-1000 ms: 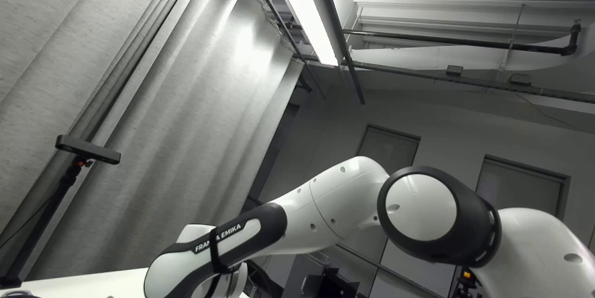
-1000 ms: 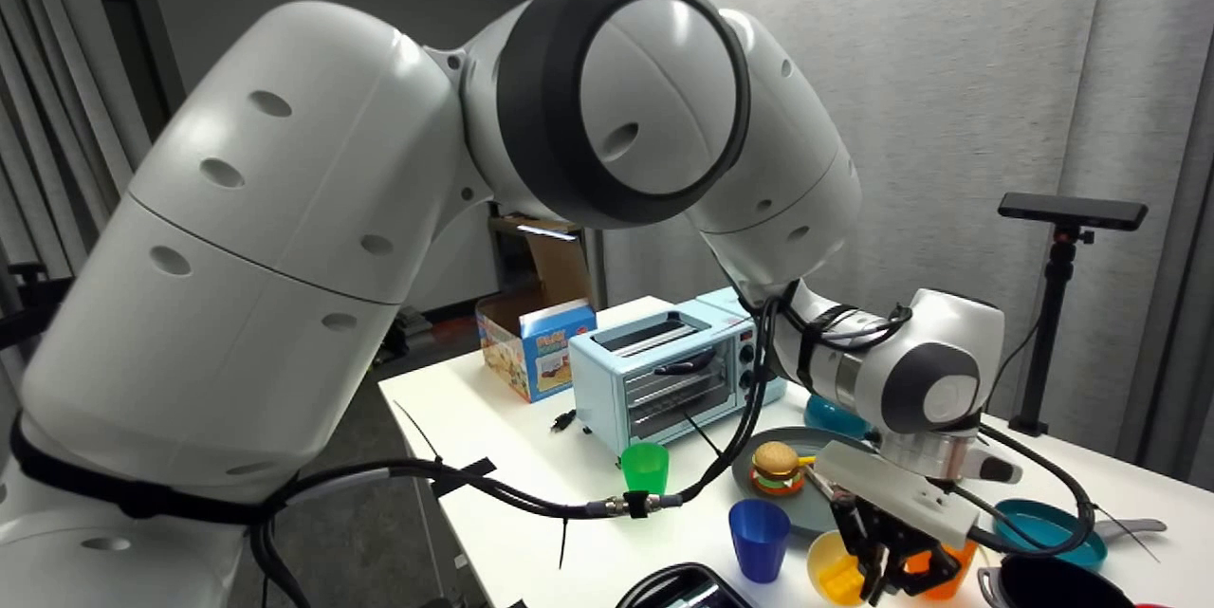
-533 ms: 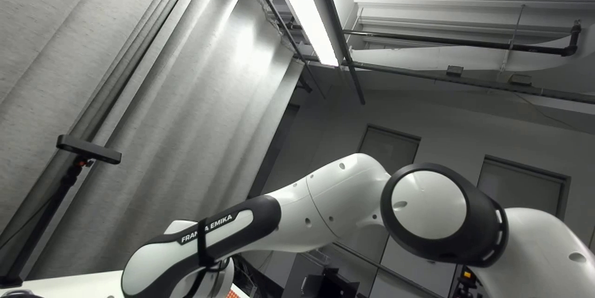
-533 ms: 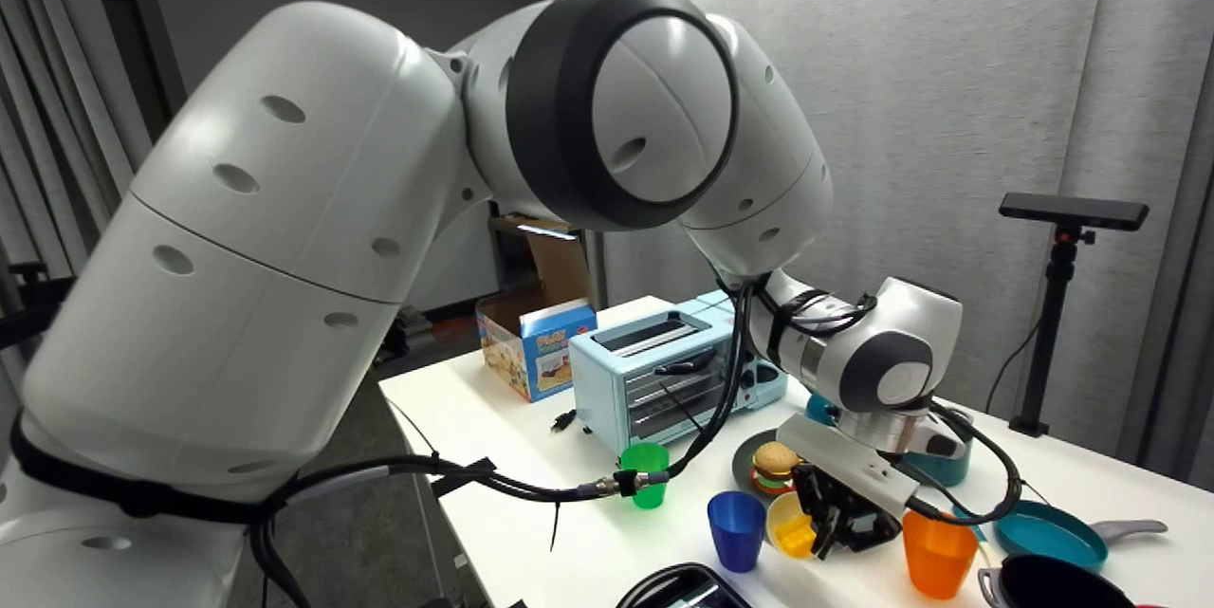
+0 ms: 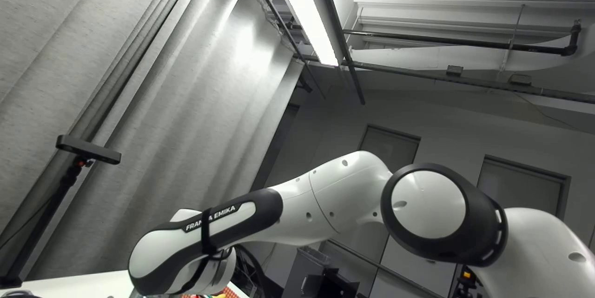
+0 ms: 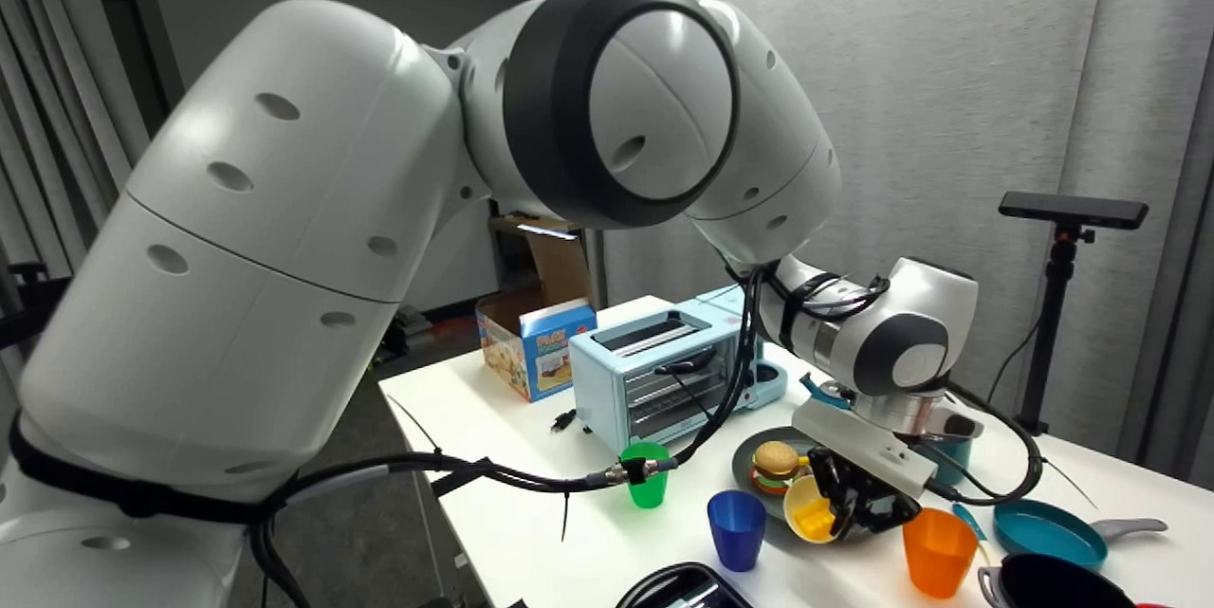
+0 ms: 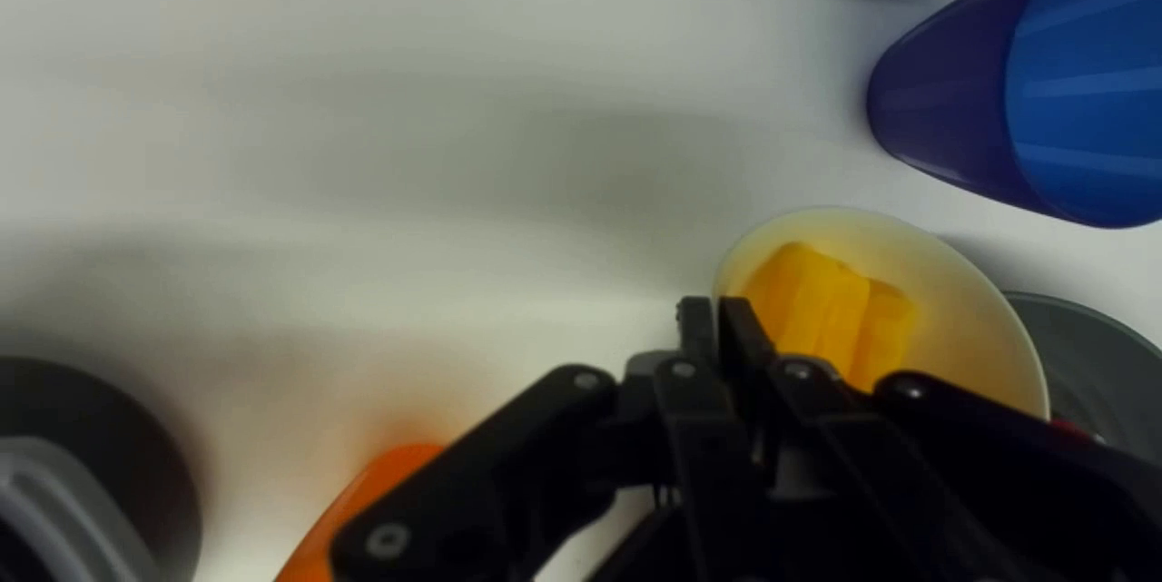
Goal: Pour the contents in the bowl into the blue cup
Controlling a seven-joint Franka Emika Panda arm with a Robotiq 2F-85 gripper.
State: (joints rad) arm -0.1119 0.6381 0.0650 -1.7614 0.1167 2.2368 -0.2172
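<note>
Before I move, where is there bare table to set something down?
In the wrist view, bare table runs from the blue cup to the dark pot; in an exterior view, more lies left of the green cup, partly behind a cable. It's crowded around the bowl, plate and toy burger, and where the orange cup, teal pan and dark pot bunch.

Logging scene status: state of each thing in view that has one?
Bowl: tilted, yellow pieces inside
Tool: shut on the bowl's rim
Blue cup: upright, contents can't be told
Orange cup: upright
Green cup: upright
Cardboard box: open
Toaster oven door: looks shut
Black plug: unplugged
Ceiling light: on
</note>
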